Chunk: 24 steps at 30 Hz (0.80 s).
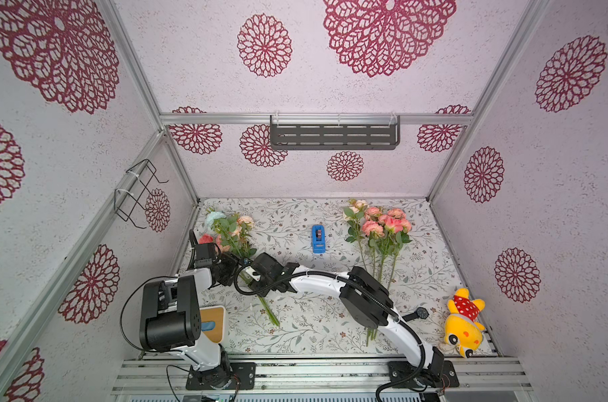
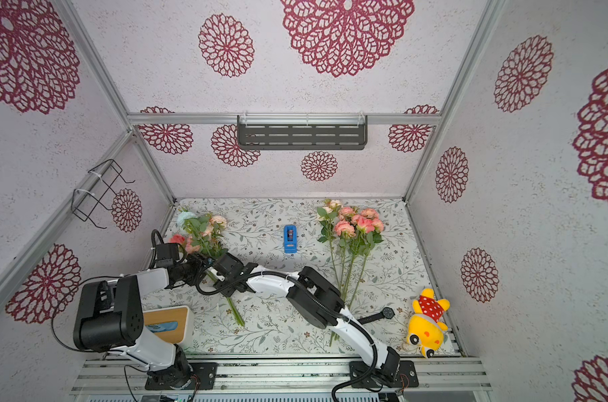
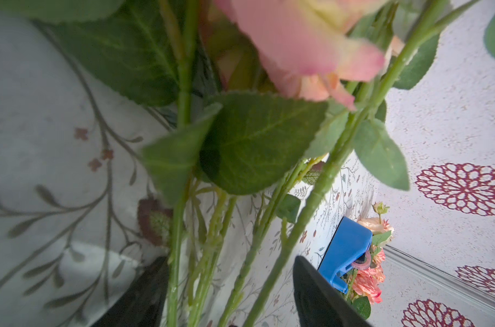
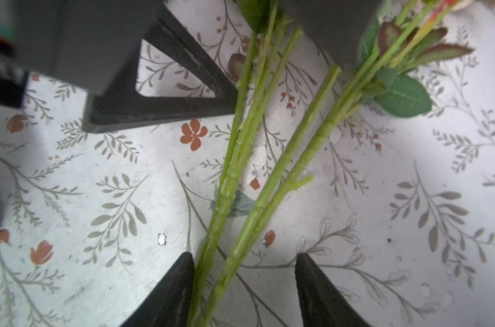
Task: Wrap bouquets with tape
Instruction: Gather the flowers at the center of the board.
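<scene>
One bouquet (image 1: 231,229), with a pale blue bloom, lies at the table's left, its green stems (image 1: 269,309) pointing to the front. Both grippers straddle these stems. My left gripper (image 3: 230,259) is open, with several stems (image 3: 212,254) spread between its black fingers; one finger (image 3: 152,288) touches a stem. My right gripper (image 4: 244,254) is open lower down the stems (image 4: 240,198), which lie against one finger (image 4: 178,288) with a clear gap to its partner. A second bouquet (image 1: 382,226) lies at the right. The blue tape (image 1: 318,238) dispenser stands between the two bouquets, untouched.
A black wristwatch (image 1: 419,314) and a yellow plush toy (image 1: 464,323) lie at the front right. A wooden-topped box (image 1: 214,323) sits at the front left under the left arm. A grey shelf (image 1: 333,135) hangs on the back wall, a wire rack (image 1: 137,193) on the left wall.
</scene>
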Each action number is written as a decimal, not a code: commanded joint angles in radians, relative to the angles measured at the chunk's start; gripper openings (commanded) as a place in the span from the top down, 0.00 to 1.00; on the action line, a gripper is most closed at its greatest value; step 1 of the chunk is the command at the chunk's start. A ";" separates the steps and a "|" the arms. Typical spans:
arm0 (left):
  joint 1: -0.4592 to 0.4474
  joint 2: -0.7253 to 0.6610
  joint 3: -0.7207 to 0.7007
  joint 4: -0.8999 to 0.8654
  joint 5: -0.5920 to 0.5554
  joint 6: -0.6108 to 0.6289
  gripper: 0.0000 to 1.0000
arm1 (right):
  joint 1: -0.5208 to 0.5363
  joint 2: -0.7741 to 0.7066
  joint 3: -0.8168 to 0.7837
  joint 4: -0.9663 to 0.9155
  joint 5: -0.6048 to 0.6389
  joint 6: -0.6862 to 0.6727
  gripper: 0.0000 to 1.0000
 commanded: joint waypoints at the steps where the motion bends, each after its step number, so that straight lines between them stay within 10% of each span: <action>1: 0.010 -0.032 0.007 -0.080 -0.023 0.007 0.28 | -0.019 0.013 0.013 -0.082 0.023 -0.028 0.49; 13: 0.019 -0.123 0.099 -0.197 -0.038 0.088 0.29 | -0.148 -0.142 -0.264 -0.094 -0.140 -0.110 0.94; 24: -0.034 -0.153 0.203 -0.238 -0.017 0.109 0.31 | -0.217 -0.227 -0.361 -0.341 -0.267 -0.341 0.97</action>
